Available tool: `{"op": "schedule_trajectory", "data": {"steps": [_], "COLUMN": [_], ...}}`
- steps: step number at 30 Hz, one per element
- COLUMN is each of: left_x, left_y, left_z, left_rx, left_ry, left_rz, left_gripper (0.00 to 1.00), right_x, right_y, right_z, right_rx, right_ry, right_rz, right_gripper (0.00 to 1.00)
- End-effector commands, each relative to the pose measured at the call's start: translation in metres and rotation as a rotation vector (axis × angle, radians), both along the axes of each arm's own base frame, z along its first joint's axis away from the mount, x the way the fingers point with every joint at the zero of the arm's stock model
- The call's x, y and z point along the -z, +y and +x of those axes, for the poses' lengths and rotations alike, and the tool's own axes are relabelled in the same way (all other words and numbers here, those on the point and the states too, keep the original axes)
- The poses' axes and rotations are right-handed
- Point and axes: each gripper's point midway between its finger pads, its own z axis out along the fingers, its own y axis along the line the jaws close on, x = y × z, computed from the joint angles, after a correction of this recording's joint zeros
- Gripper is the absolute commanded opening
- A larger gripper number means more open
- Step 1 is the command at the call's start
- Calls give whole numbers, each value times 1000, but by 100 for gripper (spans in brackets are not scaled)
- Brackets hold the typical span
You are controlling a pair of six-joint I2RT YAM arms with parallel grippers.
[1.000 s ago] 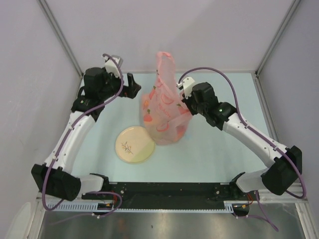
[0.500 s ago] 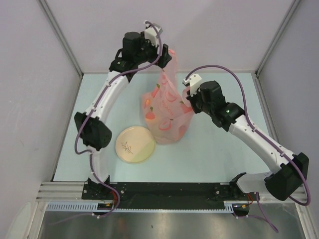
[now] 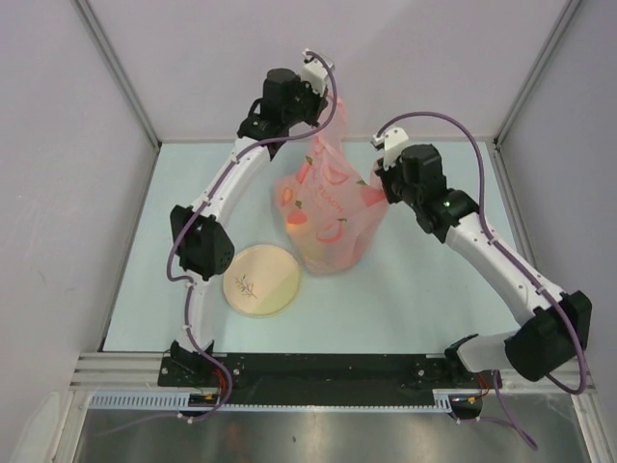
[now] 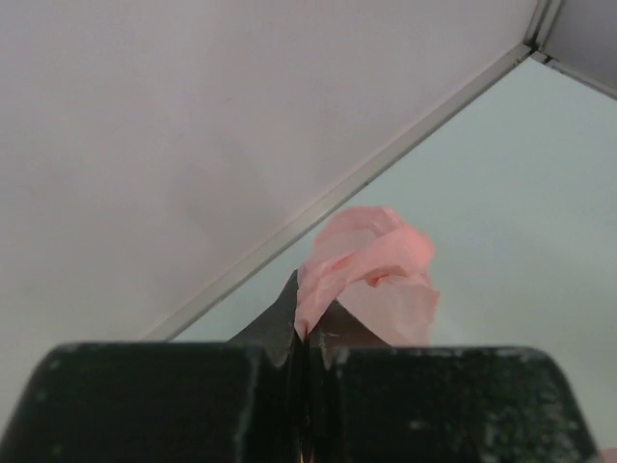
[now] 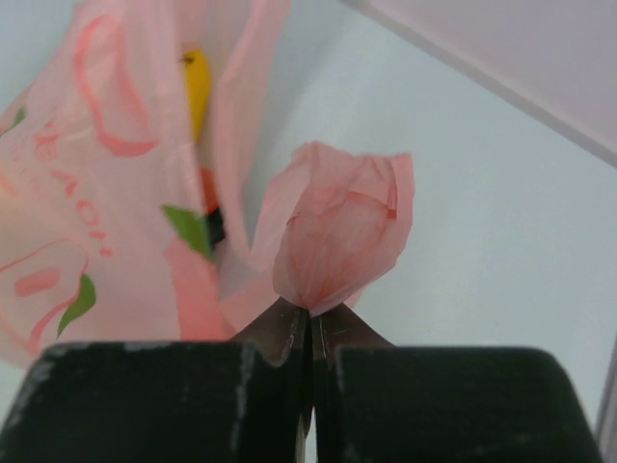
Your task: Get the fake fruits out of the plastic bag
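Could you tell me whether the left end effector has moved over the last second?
Yes. The left end effector swung right and toward the back wall, farther from the plate, and now pinches the top of the plastic bag.

The pale green table carries a cream plate just beside the pink plastic bag.

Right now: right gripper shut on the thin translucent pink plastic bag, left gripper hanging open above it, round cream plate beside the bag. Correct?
One error: the left gripper is not open. The left wrist view shows its jaws closed on a bunched piece of the pink plastic bag. The rest holds: right gripper shut on the bag, round cream plate beside it.
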Motion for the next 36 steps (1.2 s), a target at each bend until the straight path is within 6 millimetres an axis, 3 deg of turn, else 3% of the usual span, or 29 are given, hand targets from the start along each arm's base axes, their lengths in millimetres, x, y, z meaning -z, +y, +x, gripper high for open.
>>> {"op": "schedule_trajectory", "data": {"steps": [1,2,3,4,5,6,7,8,9,12,14,15,16,17,18,19,20,21,22,23,24,25,26,28,29,31,32,34,36], "left_x": [-94,-111,-124,-140,-151,-174,-195,-208,-219,-265,-291,-289,-305,-302,-272,-265,-238,-220,-200,-159,-138,-117,-78,-42,2,22,52,59,60], "left_y": [27,35,40,47,49,51,53,52,53,53,49,46,51,49,38,37,35,35,36,42,47,52,63,68,71,77,81,83,88], "left_z": [11,17,21,25,27,23,19,13,8,-20,-47,-52,-71,-77,-69,-75,-79,-83,-86,-95,-100,-106,-126,-147,-159,-184,-195,-215,-228], "left_rx": [-66,-97,-120,-160,-173,-175,-168,-164,-166,-154,-114,-99,-83,-68,-28,-7,15,27,24,11,-6,-19,-29,-13,-4,9,8,39,38], "left_ry": [-242,-284,-315,-358,-392,-455,-532,-577,-617,-756,-810,-798,-801,-776,-694,-659,-589,-538,-479,-386,-339,-300,-233,-163,-78,-18,54,96,128], "left_rz": [-125,-158,-182,-203,-216,-240,-261,-271,-280,-317,-322,-311,-322,-324,-291,-286,-251,-229,-226,-196,-203,-192,-168,-160,-120,-103,-79,-94,-92], "left_gripper": [0,0,0,0,0,0,0,0,0,0,0,0,0,0,0,0,0,0,0,0,0,0,0,0,0,0,0,0,1], "right_x": [-50,-85,-72,-88,-146,-160,-152,-169,-209,-247,-260,-264,-232,-246,-228,-182,-180,-160,-105,-101,-86,-42,-27,1,34,54,72,73,64], "right_y": [-33,-39,-45,-52,-72,-80,-83,-91,-93,-98,-102,-104,-102,-106,-105,-104,-107,-109,-109,-109,-108,-109,-104,-100,-98,-96,-93,-86,-78], "right_z": [82,100,130,147,164,179,201,209,207,206,192,183,187,166,161,162,144,138,132,116,108,97,88,66,51,29,17,-3,-23], "right_rx": [159,196,254,294,350,385,411,428,429,439,446,450,454,450,449,448,443,441,435,418,409,401,370,338,314,290,268,222,168], "right_ry": [-229,-312,-301,-326,-426,-452,-444,-492,-583,-675,-691,-694,-627,-646,-611,-526,-520,-481,-376,-365,-333,-232,-192,-115,-41,17,61,102,115], "right_rz": [38,68,52,86,154,183,192,214,245,266,284,296,267,275,249,198,191,167,110,104,93,52,49,38,16,5,-6,3,14], "right_gripper": [0,0,0,0,0,0,0,0,0,0,0,0,0,0,0,0,0,0,0,0,0,0,0,0,0,0,1,8,31]}}
